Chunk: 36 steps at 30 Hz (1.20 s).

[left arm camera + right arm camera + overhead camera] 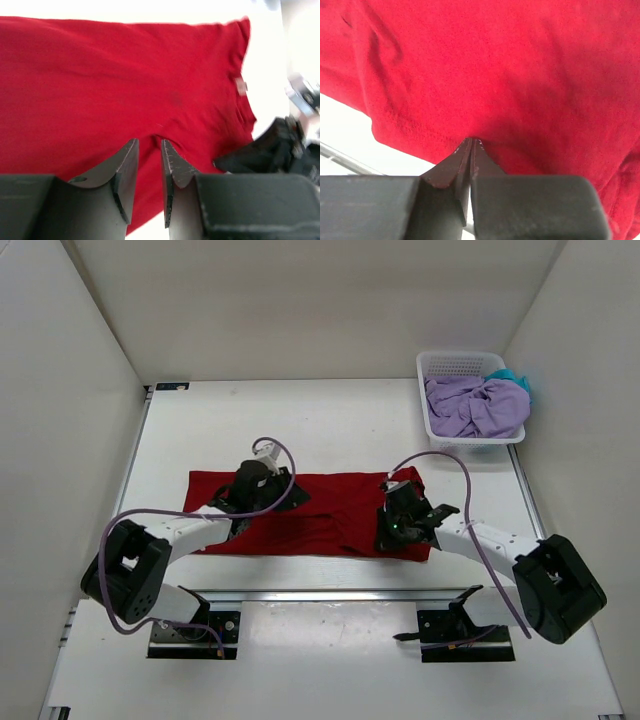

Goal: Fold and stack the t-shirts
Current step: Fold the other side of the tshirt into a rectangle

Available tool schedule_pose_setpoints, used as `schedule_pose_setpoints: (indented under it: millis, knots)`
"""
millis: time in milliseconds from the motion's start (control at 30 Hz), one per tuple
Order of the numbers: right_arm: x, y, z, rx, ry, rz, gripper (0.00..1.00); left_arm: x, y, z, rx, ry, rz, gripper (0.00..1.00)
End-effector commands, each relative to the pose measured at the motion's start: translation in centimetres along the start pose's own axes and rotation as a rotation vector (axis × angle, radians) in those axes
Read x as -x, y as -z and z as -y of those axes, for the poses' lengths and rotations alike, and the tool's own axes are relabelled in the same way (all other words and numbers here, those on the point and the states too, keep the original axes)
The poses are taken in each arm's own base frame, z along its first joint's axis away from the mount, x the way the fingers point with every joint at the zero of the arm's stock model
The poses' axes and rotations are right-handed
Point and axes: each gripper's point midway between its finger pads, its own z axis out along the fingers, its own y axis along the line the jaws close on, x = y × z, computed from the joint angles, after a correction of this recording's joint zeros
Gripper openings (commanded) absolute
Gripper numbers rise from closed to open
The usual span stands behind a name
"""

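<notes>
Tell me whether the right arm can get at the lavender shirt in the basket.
Probably not yet: the right gripper is shut on the red shirt. Once it lets go, the table toward the lavender shirt in the basket looks free.

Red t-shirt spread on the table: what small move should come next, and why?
Probably close the left pincer on the red t-shirt: the right pincer is already shut on its hem, while the left jaws stand apart over the cloth.
</notes>
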Motion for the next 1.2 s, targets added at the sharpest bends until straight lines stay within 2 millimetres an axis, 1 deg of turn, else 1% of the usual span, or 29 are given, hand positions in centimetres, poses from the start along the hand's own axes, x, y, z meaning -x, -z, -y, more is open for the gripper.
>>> schedule_pose_setpoints:
  millis: [0, 33, 67, 133, 167, 233, 267, 300, 367, 400, 433, 467, 533, 567, 600, 633, 667, 733, 767, 833, 933, 967, 1000, 1067, 1100, 1167]
  knots:
    - [0.3, 0.2, 0.1, -0.001, -0.038, 0.028, 0.01, -1.3, -0.3, 3.1, -0.053, -0.123, -0.067, 0.36]
    - [0.6, 0.4, 0.1, -0.003, -0.029, 0.037, 0.02, -2.3, -0.5, 3.9, -0.066, -0.144, -0.1, 0.36]
    - [0.7, 0.4, -0.1, -0.002, -0.023, 0.034, 0.02, -2.9, -0.5, 3.9, -0.058, -0.166, -0.127, 0.36]
    - [2.1, 1.3, 0.1, -0.016, -0.017, 0.071, 0.04, -5.8, -1.0, 5.7, -0.075, -0.225, -0.209, 0.38]
    - [2.9, 1.5, 0.1, -0.016, -0.015, 0.097, 0.06, -7.2, -1.1, 6.1, -0.085, -0.25, -0.242, 0.38]
    - [4.1, 2.3, 0.0, 0.006, -0.032, 0.138, 0.11, -8.4, -1.6, 6.5, -0.093, -0.227, -0.26, 0.4]
    - [4.9, 2.6, 0.2, 0.012, -0.047, 0.172, 0.11, -8.8, -1.7, 6.4, -0.106, -0.208, -0.265, 0.4]
    - [5.3, 2.8, 0.1, 0.018, -0.051, 0.188, 0.12, -9.3, -1.8, 6.4, -0.105, -0.177, -0.278, 0.4]
    - [6.2, 3.1, 0.4, 0.049, -0.076, 0.225, 0.12, -9.8, -2.1, 7.0, -0.133, -0.163, -0.276, 0.41]
    - [6.2, 3.0, 0.5, 0.049, -0.082, 0.227, 0.11, -9.8, -2.3, 6.8, -0.12, -0.154, -0.28, 0.41]
    - [6.1, 2.7, 0.9, 0.046, -0.09, 0.217, 0.11, -10.0, -2.4, 7.7, -0.137, -0.172, -0.278, 0.41]
    - [6.2, 2.7, 0.9, 0.049, -0.095, 0.213, 0.1, -10.5, -2.5, 8.0, -0.141, -0.184, -0.288, 0.42]
    - [5.8, 2.3, 1.4, 0.035, -0.093, 0.212, 0.1, -10.2, -2.7, 8.0, -0.118, -0.191, -0.264, 0.42]
    - [5.8, 2.1, 1.5, 0.043, -0.106, 0.211, 0.11, -10.4, -2.6, 7.0, -0.096, -0.18, -0.274, 0.43]
    - [5.7, 2.0, 1.8, 0.039, -0.114, 0.213, 0.11, -10.2, -2.6, 6.9, -0.084, -0.18, -0.263, 0.43]
    - [6.1, 2.1, 2.2, 0.043, -0.135, 0.232, 0.12, -10.6, -2.4, 6.4, -0.069, -0.174, -0.267, 0.42]
    - [6.5, 2.1, 2.4, 0.048, -0.15, 0.245, 0.12, -10.5, -2.1, 5.7, -0.044, -0.173, -0.25, 0.39]
    - [7.3, 2.3, 2.8, 0.058, -0.169, 0.274, 0.13, -10.7, -1.7, 5.5, -0.035, -0.16, -0.243, 0.36]
    - [7.9, 2.3, 2.9, 0.061, -0.175, 0.291, 0.13, -10.8, -1.6, 5.5, -0.033, -0.165, -0.237, 0.37]
    - [8.4, 2.1, 3.0, 0.064, -0.176, 0.299, 0.13, -11.2, -1.7, 6.0, -0.034, -0.178, -0.253, 0.35]
    - [8.4, 1.9, 2.5, 0.088, -0.168, 0.283, 0.14, -11.8, -2.4, 5.9, -0.015, -0.174, -0.277, 0.39]
    - [8.8, 2.0, 2.1, 0.096, -0.159, 0.296, 0.14, -12.1, -2.6, 5.8, -0.012, -0.164, -0.284, 0.4]
    - [8.7, 2.0, 2.0, 0.095, -0.152, 0.299, 0.14, -12.0, -2.6, 5.9, -0.017, -0.15, -0.276, 0.41]
    - [8.7, 2.0, 1.8, 0.099, -0.146, 0.304, 0.14, -12.4, -2.8, 5.6, -0.016, -0.137, -0.284, 0.43]
    - [8.3, 1.8, 1.7, 0.102, -0.142, 0.294, 0.15, -12.5, -3.0, 5.5, -0.014, -0.127, -0.285, 0.45]
    - [8.1, 1.8, 1.8, 0.116, -0.149, 0.29, 0.14, -12.5, -3.4, 5.6, -0.017, -0.123, -0.289, 0.46]
